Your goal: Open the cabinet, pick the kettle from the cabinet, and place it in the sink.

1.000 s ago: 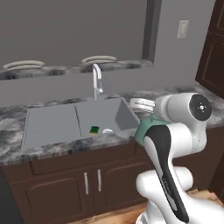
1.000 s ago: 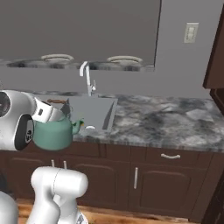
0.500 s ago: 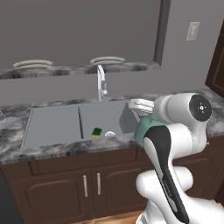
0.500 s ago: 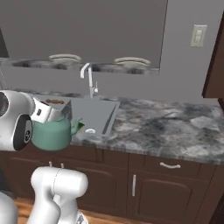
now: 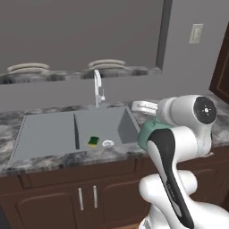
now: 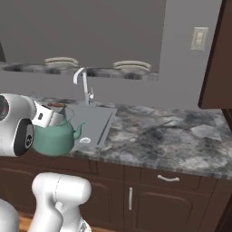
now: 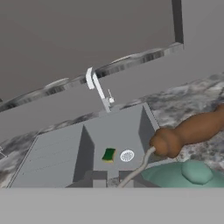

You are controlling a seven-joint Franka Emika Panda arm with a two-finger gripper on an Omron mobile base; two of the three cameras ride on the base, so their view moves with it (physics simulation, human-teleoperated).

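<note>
Kettle (image 6: 53, 138) hangs at lower left of the right base view, the thin wire of its handle clenched in our gripper (image 6: 49, 115), in front of the counter edge. Over the last second our base has shifted slightly, moving the sink (image 5: 40, 134) a little away from frame centre. Beyond, sponge (image 5: 93, 141) and faucet (image 5: 97, 87) mark the basin. We judge placement next.

No text, label, brand, number or sign can be read anywhere in these views. The surfaces are plain and carry no markings that resolve into letters or digits.
</note>
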